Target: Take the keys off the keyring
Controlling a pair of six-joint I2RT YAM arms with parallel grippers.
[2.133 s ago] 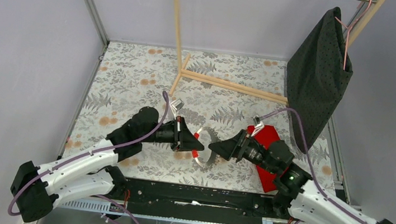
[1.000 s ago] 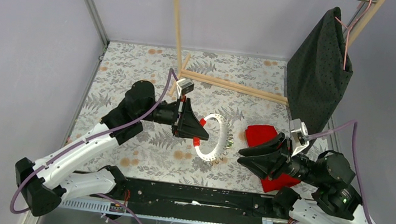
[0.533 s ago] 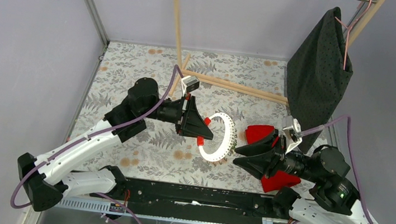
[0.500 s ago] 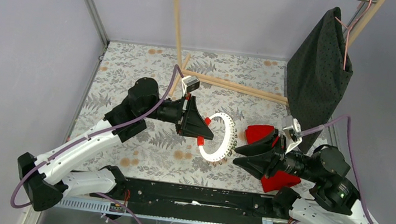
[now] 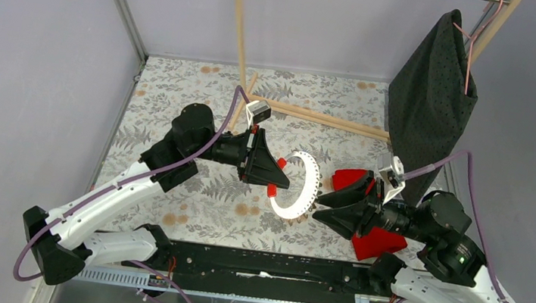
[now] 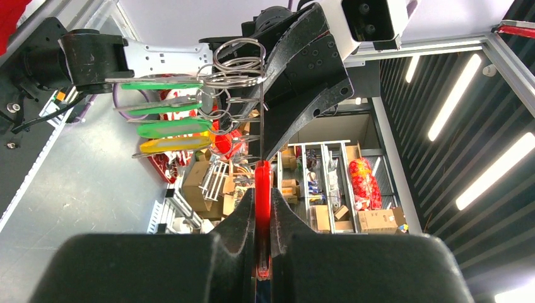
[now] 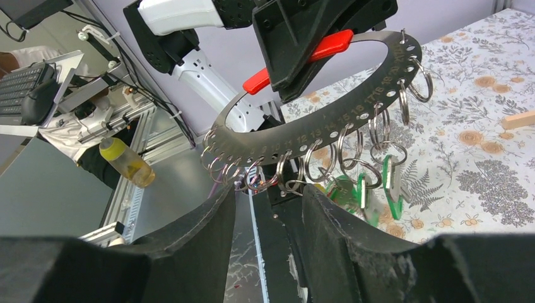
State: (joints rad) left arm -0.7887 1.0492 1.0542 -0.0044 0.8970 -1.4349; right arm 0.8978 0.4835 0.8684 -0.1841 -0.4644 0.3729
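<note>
Table point(image 5: 179, 103) has a leaf-and-flower print surface. A wooden frame point(image 5: 314, 116) stands beyond the keyring point(image 5: 314, 180), toward the far edge. A dark cloth point(image 5: 430, 101) on a pink hanger hangs beyond the keyring and to its right. A red cloth point(image 5: 375, 242) lies on the table right of the keyring, mostly covered by the right arm. The keyring is held in the air above the middle of the table, tilted, between the two arms. The right wrist view shows it as a flat arc with a row of numbered holes. Small split rings point(image 7: 353, 148) hang from the holes along its lower edge. Keys point(image 7: 363, 189): green ones hang from split rings at the lower right of the keyring in the right wrist view. In the left wrist view the keyring is edge-on, with green keys and one yellow key point(image 6: 167, 145) fanned out to its left. In the top view the keys are too small to make out. Left fingers point(image 5: 263, 168) are clamped tight on a red strip point(image 6: 263, 183) on the keyring's left rim, with red showing on either side of them. Right fingers point(image 5: 342, 196) sit just right of the keyring, about half spread, holding nothing, tips aimed at its right rim. Whether they touch it cannot be told.
</note>
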